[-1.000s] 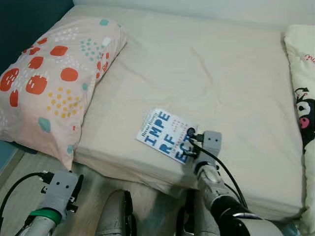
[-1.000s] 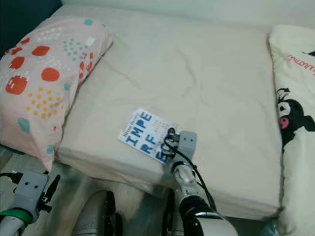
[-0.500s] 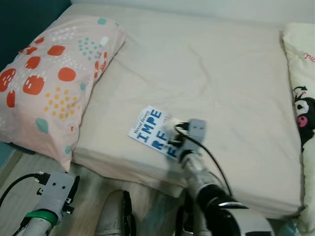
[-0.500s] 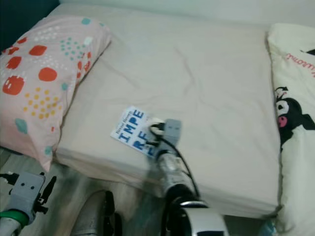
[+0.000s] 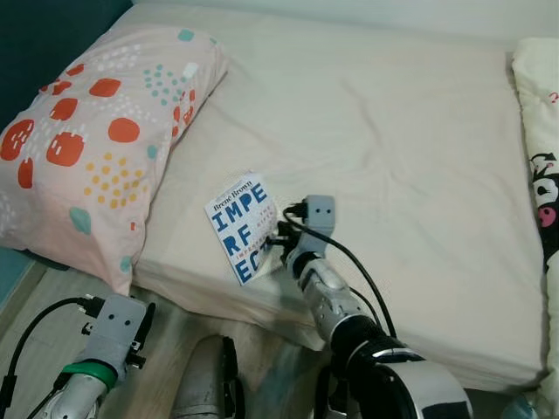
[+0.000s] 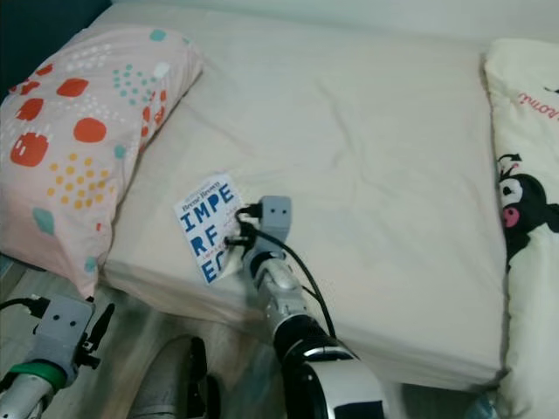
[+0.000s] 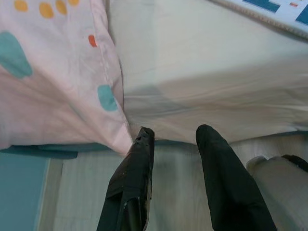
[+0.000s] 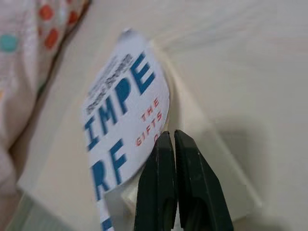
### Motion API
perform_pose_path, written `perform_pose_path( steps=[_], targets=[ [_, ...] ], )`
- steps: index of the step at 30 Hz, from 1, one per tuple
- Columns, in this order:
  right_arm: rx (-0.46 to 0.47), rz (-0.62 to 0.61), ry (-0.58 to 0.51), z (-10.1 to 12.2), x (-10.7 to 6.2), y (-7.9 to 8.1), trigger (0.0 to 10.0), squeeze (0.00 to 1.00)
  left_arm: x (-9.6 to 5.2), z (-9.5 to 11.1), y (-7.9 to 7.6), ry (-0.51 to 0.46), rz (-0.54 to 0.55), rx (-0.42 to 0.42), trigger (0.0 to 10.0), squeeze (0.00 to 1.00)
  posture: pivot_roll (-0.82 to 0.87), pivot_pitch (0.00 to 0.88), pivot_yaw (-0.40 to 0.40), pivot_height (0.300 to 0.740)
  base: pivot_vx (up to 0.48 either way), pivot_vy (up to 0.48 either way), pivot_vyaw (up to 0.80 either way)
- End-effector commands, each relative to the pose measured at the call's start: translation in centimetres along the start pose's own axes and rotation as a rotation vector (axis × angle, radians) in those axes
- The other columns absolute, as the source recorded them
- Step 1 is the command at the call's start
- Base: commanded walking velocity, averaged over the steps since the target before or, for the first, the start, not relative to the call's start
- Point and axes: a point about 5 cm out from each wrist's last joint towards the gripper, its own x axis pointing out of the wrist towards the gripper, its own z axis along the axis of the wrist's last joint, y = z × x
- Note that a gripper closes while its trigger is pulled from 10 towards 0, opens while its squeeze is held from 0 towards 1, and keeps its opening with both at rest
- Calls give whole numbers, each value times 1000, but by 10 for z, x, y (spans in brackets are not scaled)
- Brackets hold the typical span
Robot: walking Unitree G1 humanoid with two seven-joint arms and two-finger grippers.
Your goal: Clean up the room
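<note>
Fingers (image 8: 168, 159) seemingly pinch book (image 5: 242, 223) on cream bed (image 5: 419, 157).

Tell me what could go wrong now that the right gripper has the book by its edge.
The right gripper pinches only the book cover's edge; it bends, so it may crease or slip out. The book sits near the mattress edge and could drop to the floor. Swinging left could brush the pillow.

A: Place type?
B: Home bedroom. Cream-sheeted bed (image 5: 393, 148) is stretching out beyond the right gripper (image 5: 284, 237), spotted pillow (image 5: 96, 140) is lying off to its left, cartoon blanket (image 6: 528, 175) far right.
</note>
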Motion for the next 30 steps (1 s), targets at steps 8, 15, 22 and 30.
perform_pose_path(
  steps=[8,15,22,30],
  targets=[
    [-42,-145,17,-10,-18,-54,10000,0,6,-11,-8,51,15,-24,10000,0,148,172,90,626,0,0,0],
    [-31,-201,-55,-11,-40,-93,10000,0,39,19,-26,-59,15,-115,10000,0,82,78,66,626,0,0,0],
    [-67,-109,-75,-19,-49,-86,10000,0,66,47,-43,-90,0,-141,10000,0,45,17,73,626,0,0,0],
    [-55,-143,-51,-24,-52,-91,10000,0,83,64,-49,-118,-10,-142,10000,0,43,0,86,650,0,0,0]
  ],
)
